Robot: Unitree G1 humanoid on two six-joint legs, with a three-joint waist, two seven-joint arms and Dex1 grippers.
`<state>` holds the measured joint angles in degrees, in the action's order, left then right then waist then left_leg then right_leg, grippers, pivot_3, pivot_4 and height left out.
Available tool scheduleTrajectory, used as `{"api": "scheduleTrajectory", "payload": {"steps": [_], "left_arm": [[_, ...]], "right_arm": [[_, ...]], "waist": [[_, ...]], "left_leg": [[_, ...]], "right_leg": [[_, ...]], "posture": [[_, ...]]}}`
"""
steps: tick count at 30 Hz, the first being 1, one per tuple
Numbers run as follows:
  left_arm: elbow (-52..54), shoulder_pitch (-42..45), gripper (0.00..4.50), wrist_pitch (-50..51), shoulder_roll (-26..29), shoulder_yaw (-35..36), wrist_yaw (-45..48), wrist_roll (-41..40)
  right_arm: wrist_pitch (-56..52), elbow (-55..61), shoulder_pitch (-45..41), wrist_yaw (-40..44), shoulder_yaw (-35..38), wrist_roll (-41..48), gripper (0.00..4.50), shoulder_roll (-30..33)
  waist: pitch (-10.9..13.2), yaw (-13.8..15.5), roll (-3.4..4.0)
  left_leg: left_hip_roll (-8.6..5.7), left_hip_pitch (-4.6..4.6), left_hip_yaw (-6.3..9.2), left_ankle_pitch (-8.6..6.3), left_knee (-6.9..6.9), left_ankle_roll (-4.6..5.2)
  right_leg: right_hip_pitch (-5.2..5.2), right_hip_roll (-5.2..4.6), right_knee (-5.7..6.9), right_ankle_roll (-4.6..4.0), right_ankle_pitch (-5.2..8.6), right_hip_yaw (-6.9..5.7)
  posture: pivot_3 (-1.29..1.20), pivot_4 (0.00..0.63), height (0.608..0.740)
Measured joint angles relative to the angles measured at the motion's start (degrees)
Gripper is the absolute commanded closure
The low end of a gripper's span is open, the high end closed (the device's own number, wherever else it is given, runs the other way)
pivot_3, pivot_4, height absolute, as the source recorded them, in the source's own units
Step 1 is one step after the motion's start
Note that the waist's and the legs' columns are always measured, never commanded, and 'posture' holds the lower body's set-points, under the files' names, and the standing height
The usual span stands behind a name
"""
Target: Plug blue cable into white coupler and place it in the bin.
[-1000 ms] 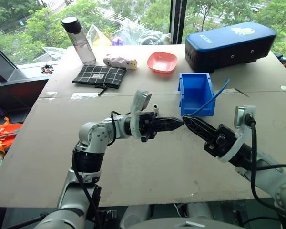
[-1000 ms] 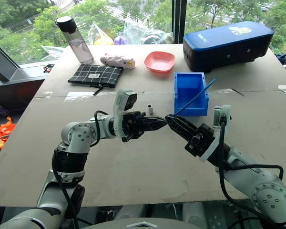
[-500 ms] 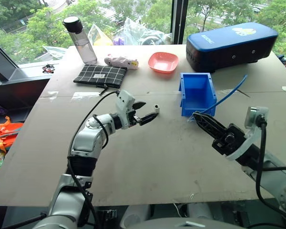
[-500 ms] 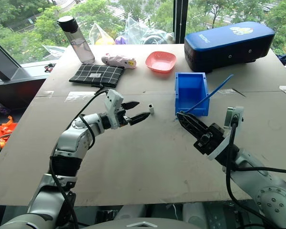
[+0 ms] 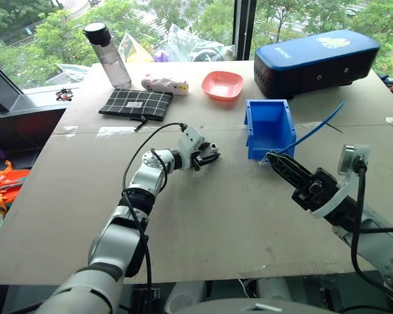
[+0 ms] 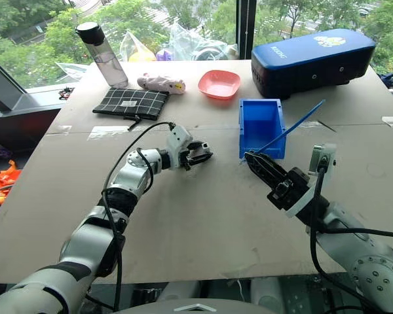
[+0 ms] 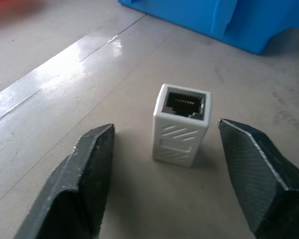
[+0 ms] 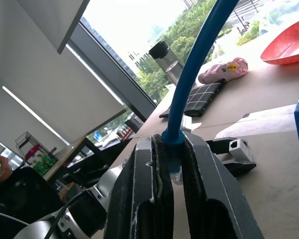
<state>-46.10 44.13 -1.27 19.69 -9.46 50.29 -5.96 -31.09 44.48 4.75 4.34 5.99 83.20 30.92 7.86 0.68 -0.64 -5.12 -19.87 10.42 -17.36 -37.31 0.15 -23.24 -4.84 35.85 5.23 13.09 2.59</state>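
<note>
Big brown desk point(image 5: 203, 222) holds all. One blue bin point(image 5: 270, 127) sits near desk middle, open top, nothing plugged in it yet.

Two arms. Right pincer point(image 5: 275, 161), just beside bin, pinches one blue cable point(image 5: 314, 129) tight; cable sticks up and away over bin, clear plug down between fingers.

Left pincer point(image 7: 164, 164) is open, low on desk. One white coupler point(image 7: 181, 124) stands upright between its two fingers, not touched, socket hole up. Left arm much nearer coupler. Likely next: squeeze, lift.

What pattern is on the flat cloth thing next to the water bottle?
The cloth pouch is black with a thin white grid of squares. The left eye view shows it best.
</note>
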Motion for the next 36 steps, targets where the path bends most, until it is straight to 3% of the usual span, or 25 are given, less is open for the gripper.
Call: {"api": "scheduleTrajectory", "payload": {"steps": [2, 3, 8, 14, 18, 27, 36], "left_arm": [[-2.79, 1.26, 3.88, -2.09, 0.17, 0.12, 1.88, 0.31], [-4.04, 1.74, 3.98, -3.05, 0.16, 0.26, 3.02, 0.27], [-4.10, 1.76, 3.97, -3.98, -0.11, 1.03, 16.10, -2.36], [10.73, -5.09, 3.97, -1.72, -1.87, -5.83, 28.45, -2.61], [12.94, -6.02, 3.97, -2.27, -2.94, -10.33, 28.45, 0.54], [11.65, -4.42, 3.97, -7.10, -3.15, -11.87, 27.96, 4.10], [13.39, -4.94, 3.97, -5.33, -2.97, -11.85, 27.49, 4.24]], "right_arm": [[0.14, 0.35, 0.44, -0.45, 0.28, -0.07, 4.50, 0.01], [0.15, 0.52, 0.70, -0.60, 0.40, -0.18, 4.50, 0.02], [-0.01, 0.81, 0.97, -0.15, 0.66, -3.26, 4.50, 1.43], [-2.37, -2.45, -5.78, 9.75, -5.84, -17.35, 4.50, 6.42], [-2.19, -8.91, -10.77, 17.54, -11.00, -27.08, 4.50, 7.20], [4.09, -24.88, -18.06, 34.79, -20.26, -47.91, 4.50, 8.09], [9.00, -29.19, -19.24, 41.36, -20.85, -55.17, 4.50, 4.64]], "waist": [[0.00, 0.00, -0.01], [0.00, 0.00, -0.01], [0.00, -0.03, -0.01], [0.00, -0.66, -0.01], [0.01, -0.89, -0.03], [0.00, -0.68, -0.05], [-0.03, -0.75, -0.04]], "left_leg": [[-0.17, 0.00, 0.04, 0.00, 0.00, 0.00], [-0.17, 0.00, 0.06, 0.00, 0.00, 0.00], [-0.21, -0.02, 0.10, 0.00, -0.02, 0.01], [-0.21, -0.01, 0.08, 0.01, -0.05, 0.01], [-0.21, -0.03, 0.03, 0.01, -0.10, 0.01], [-0.26, -0.04, 0.00, 0.01, -0.12, 0.00], [-0.25, -0.03, 0.23, 0.01, -0.13, 0.00]], "right_leg": [[0.00, -0.02, 0.00, 0.00, 0.00, 0.00], [0.00, -0.02, 0.00, 0.00, 0.00, -0.01], [0.00, -0.02, 0.01, 0.00, 0.00, -0.05], [0.02, -0.01, 0.02, 0.00, 0.00, -0.06], [0.03, 0.00, 0.04, 0.00, 0.00, -0.10], [0.04, -0.05, 0.02, 0.00, 0.00, -0.15], [0.04, -0.06, 0.05, 0.00, 0.00, -0.14]], "posture": [[0.00, 0.150, 0.737], [0.00, 0.150, 0.737], [0.00, 0.150, 0.737], [0.00, 0.150, 0.737], [0.00, 0.150, 0.737], [0.00, 0.150, 0.737], [0.00, 0.150, 0.737]]}}
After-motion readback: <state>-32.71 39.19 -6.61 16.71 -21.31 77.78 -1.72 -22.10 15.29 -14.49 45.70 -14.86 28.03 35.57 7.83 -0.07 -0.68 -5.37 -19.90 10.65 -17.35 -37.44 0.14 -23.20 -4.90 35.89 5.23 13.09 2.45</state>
